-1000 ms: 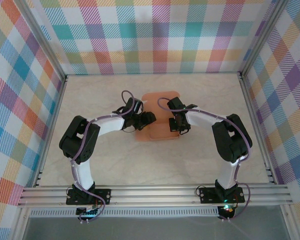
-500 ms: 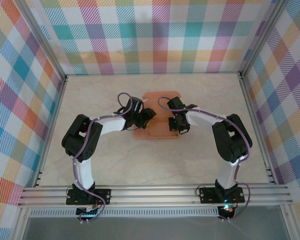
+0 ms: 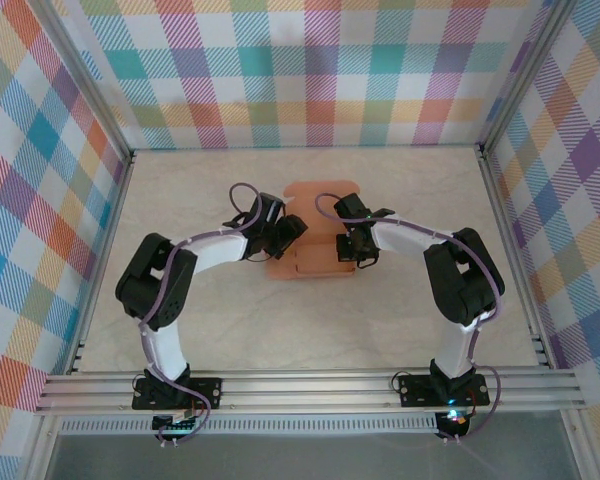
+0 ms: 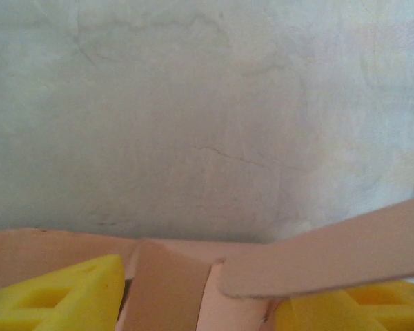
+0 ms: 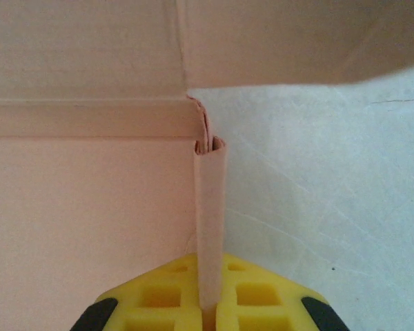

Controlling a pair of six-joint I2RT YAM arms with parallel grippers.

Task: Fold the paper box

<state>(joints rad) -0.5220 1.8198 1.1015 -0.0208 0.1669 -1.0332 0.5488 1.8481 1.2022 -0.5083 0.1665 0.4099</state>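
Top external view puts the paper box (image 3: pixel 315 262) at mid-table, seemingly half-folded: the right gripper (image 5: pixel 208 286) pinches shut on a doubled-over wall strip at its right edge, while the left gripper (image 4: pixel 200 296) stands open astride loose flaps on the left, yet to be tucked.
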